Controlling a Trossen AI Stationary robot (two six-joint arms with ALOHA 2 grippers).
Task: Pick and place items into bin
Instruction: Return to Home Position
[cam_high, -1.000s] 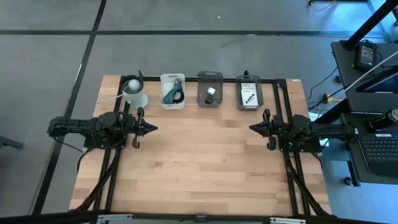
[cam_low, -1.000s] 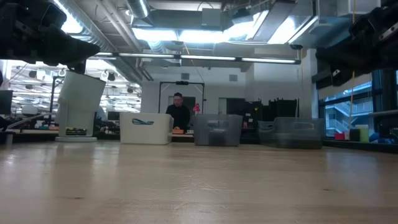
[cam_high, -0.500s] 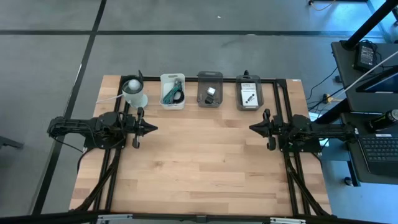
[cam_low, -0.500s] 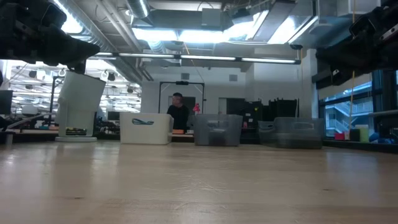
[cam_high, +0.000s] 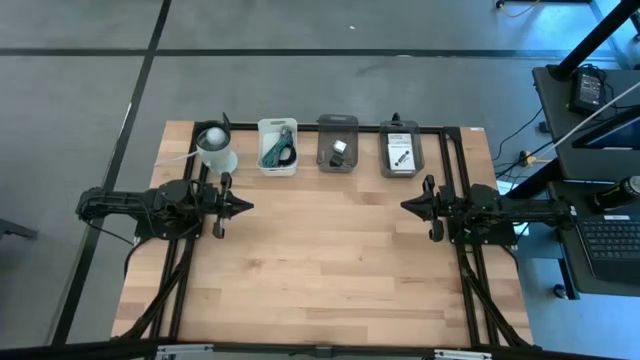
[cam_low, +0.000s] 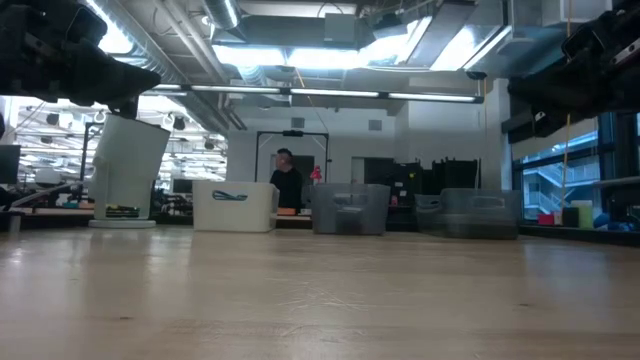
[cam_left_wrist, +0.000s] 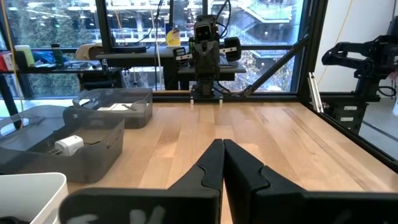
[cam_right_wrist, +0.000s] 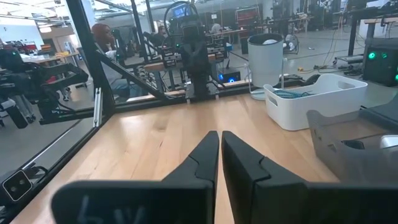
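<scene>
Reading the job as basically finished: I see no loose items on the open wood of the worktop (cam_high: 320, 270) in the high view, so what's left is parking the arms.

Status:
- left gripper (cam_high: 248, 207): clenched on nothing, fingers pressed together in its wrist view, held over the worktop's left side and pointing inward.
- right gripper (cam_high: 403, 206): same, pinched closed and empty, mirrored on the right side. The two are well apart, facing each other.
- Items sit in the row of containers along the far edge: teal cable (cam_high: 278, 150) in the white bin (cam_high: 263, 128), white cube (cam_high: 340, 146) in the middle dark bin (cam_high: 337, 121), white card (cam_high: 400, 152) with something dark on it in the right dark bin (cam_high: 401, 127).

My call: both arms look at or near home, nothing more to pick.

Hard to make out:
- Beside the cube in the middle dark bin there is a dark shape; can't tell what it is.
- White cylinder (cam_high: 215, 150) at the row's left end: can't say what it holds.
- From table height the bin walls hide most of the contents.
- Worktop's near edge is partly covered by the frame, so a small item there could be missed.
- A person (cam_low: 288, 182) stands far behind the bins, not near the arms.
</scene>
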